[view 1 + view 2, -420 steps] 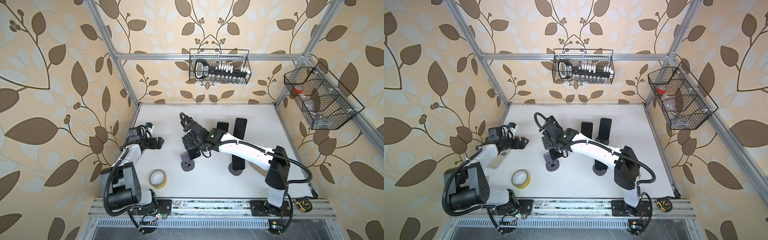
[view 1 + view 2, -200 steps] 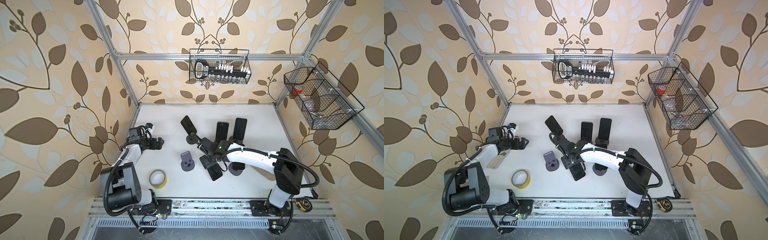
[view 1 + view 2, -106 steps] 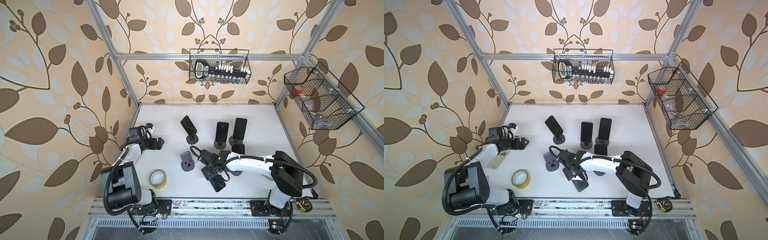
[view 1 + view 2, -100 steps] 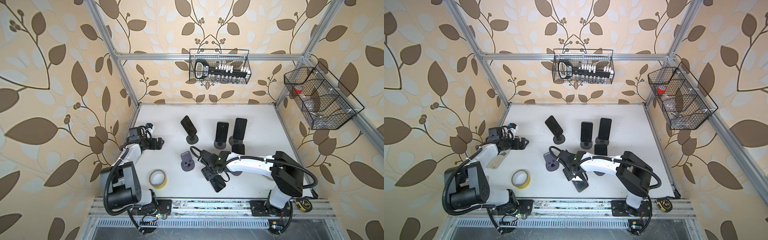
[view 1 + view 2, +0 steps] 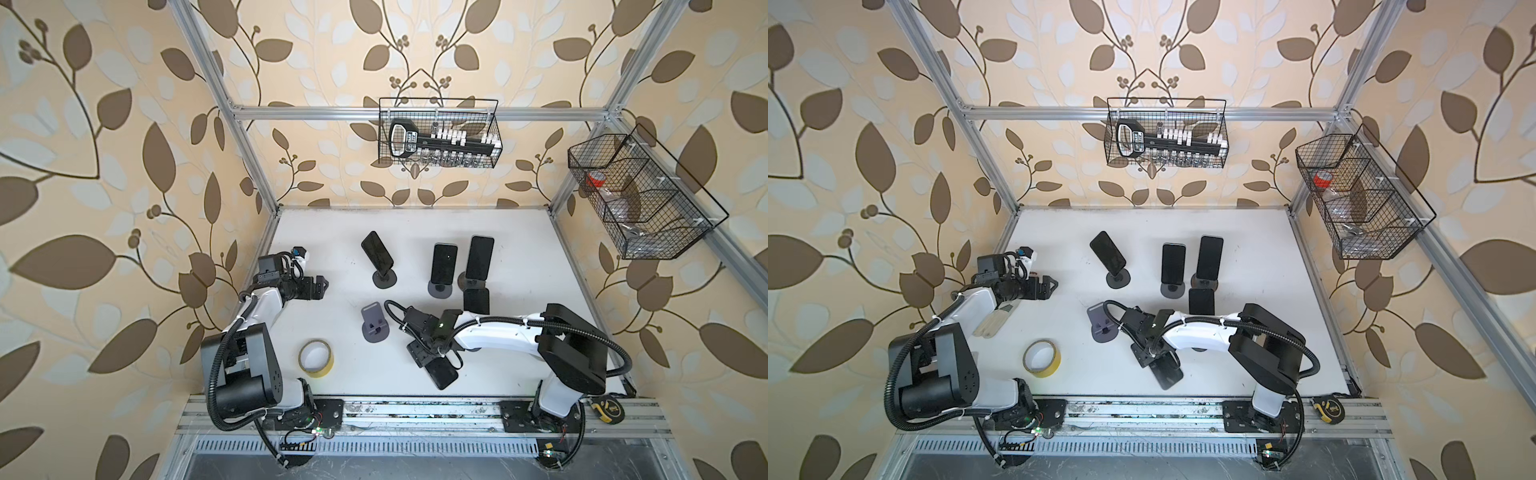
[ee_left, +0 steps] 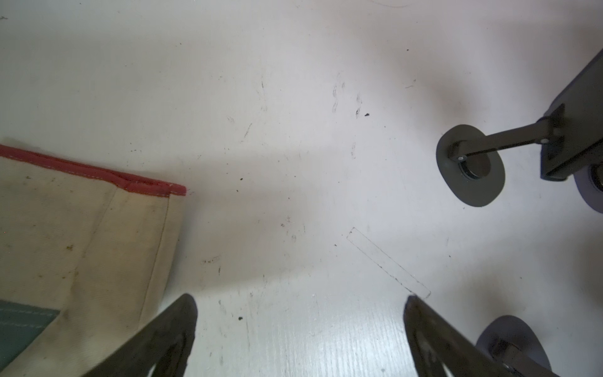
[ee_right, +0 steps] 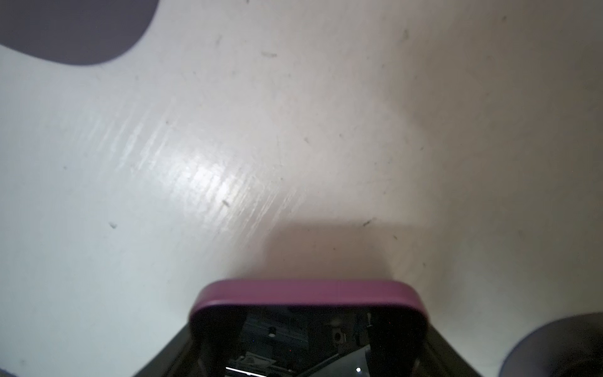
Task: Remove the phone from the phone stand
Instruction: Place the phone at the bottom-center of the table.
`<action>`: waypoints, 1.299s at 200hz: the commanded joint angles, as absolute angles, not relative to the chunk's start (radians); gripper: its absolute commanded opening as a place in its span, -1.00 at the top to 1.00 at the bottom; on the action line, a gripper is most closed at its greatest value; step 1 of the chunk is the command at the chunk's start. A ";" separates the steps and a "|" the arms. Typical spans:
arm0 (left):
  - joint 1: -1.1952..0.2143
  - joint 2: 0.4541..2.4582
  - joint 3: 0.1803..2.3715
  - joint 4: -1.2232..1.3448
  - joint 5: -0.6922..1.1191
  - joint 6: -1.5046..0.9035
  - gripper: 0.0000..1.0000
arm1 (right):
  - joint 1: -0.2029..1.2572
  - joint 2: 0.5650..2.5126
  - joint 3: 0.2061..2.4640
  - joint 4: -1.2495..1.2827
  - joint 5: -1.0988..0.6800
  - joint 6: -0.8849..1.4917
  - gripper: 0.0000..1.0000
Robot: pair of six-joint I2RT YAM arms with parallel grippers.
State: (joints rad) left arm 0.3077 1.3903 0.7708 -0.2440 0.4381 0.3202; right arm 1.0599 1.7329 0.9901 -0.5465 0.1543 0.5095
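Your right claw (image 5: 433,360) is closed on the phone (image 5: 445,375). Its fingers press the two long edges of the purple case, and the dark screen faces up. In the right wrist view the phone (image 7: 306,303) sticks out ahead of the fingertips, low over the white table (image 5: 519,257) with its shadow just past the end. You can't tell from these views whether it touches the surface. The empty stand (image 5: 375,325) sits near the claw, on the side toward the left arm and a little further back, well apart from the phone. Further out on that same side lies the yellow tape roll (image 5: 316,357). Beyond the claw, toward the back wall, three standing phones (image 5: 444,262) lean on their round bases. A fourth phone (image 5: 476,301) stands nearer the claw, its base hidden behind the arm. Your left claw (image 5: 319,286) is far off at the left edge of the table. Its fingers (image 6: 176,333) are spread wide over bare table with nothing between them, and a beige cloth with a red hem (image 6: 81,235) lies beside one of them.
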 commanded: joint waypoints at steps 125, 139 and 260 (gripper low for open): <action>0.308 1.390 0.801 -0.264 0.457 0.345 -0.98 | 1.063 1.762 0.899 -0.439 0.181 0.518 -0.50; 0.307 1.390 0.801 -0.265 0.457 0.345 -0.98 | 1.063 1.763 0.896 -0.433 0.181 0.517 -0.50; 0.307 1.394 0.805 -0.268 0.460 0.347 -0.98 | 1.063 1.806 0.907 -0.431 0.208 0.521 -0.53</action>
State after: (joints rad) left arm 0.3077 1.3949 0.7712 -0.2588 0.4381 0.3252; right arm 1.0603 1.7306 0.9371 -0.3691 0.2184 0.5121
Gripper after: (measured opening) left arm 0.989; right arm 0.763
